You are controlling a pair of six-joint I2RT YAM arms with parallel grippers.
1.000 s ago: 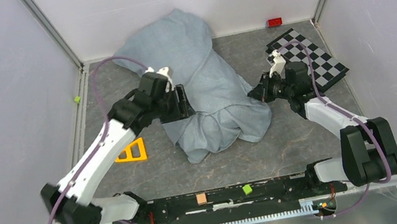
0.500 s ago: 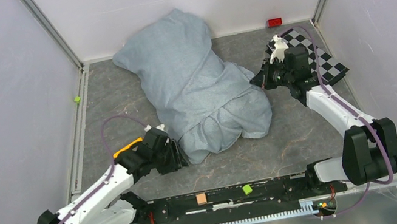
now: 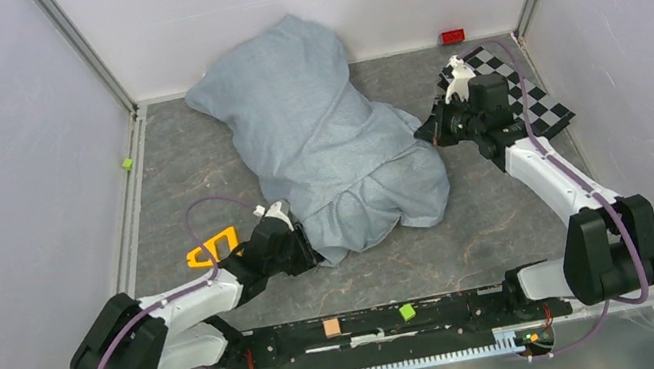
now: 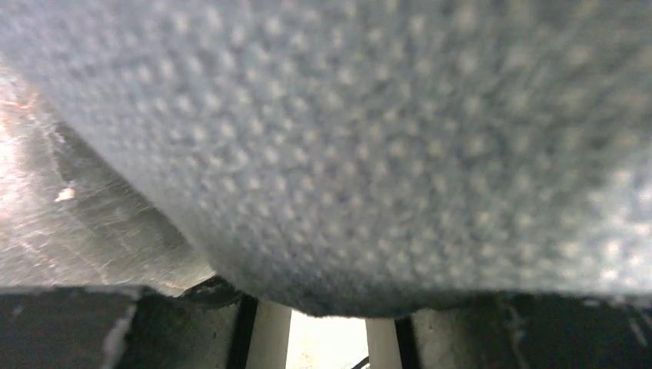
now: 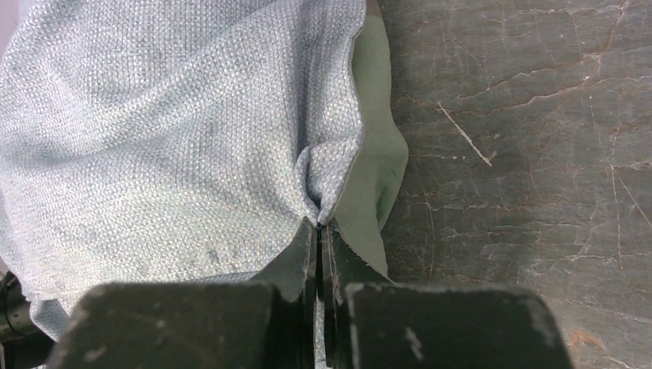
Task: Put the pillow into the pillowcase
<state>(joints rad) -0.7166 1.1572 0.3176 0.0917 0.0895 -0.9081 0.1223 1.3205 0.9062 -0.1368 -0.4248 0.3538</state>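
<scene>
The light blue-grey pillowcase lies bulging from the back wall down to near the table's front edge. A dull green edge of the pillow shows; the rest is hidden. My left gripper sits low at the pillowcase's near left corner. In the left wrist view the cloth fills the frame and drapes over the fingertips, while the fingers stand apart with a bright gap between them. My right gripper is shut on the pillowcase's right edge. The right wrist view shows that gripper pinching a fold beside the dull green pillow.
A black-and-white checkered board lies at the back right under the right arm. An orange triangle rests left of the left gripper. A red block sits at the back wall and a small green cube by the left wall.
My left arm swung from the pillowcase's left flank back to its near left corner, narrowing its jaws. My right gripper closed on the right edge and shifted slightly toward the back.
</scene>
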